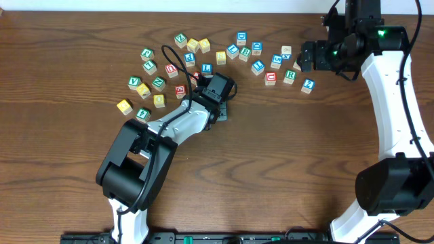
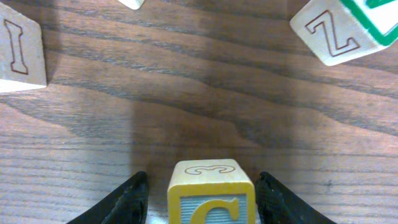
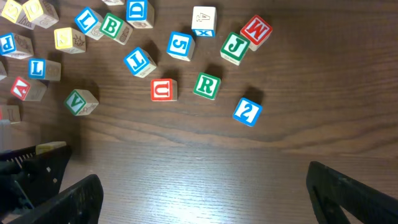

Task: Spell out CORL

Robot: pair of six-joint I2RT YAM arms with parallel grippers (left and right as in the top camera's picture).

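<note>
The left gripper [image 2: 202, 182] is down at the table [image 1: 305, 169], on the near edge of the scattered pile of letter blocks, with its two black fingers [image 2: 127, 202] spread apart. The C block [image 2: 210, 193] sits on the wood between them. It is a pale wooden cube with a yellow frame around the side that faces the wrist camera. That side carries a yellow C on a light blue field, and its top face has a thin outlined 3. In the left wrist view a strip of table shows between the block and the finger on the left of the picture. The other finger is just beside the block, and I cannot tell whether it touches. The block stands square and upright. Further out are a Z block [image 2: 336, 34], tilted, and an I block [image 2: 18, 53], both well apart from it.

The right gripper [image 3: 205, 186] hangs over the far right end of the pile, its fingers wide apart and holding nothing. Below it I can pick out a green R block [image 3: 207, 86] just beside a red U block [image 3: 163, 90], and a blue L block [image 3: 37, 68] off to the left of the view.
</note>
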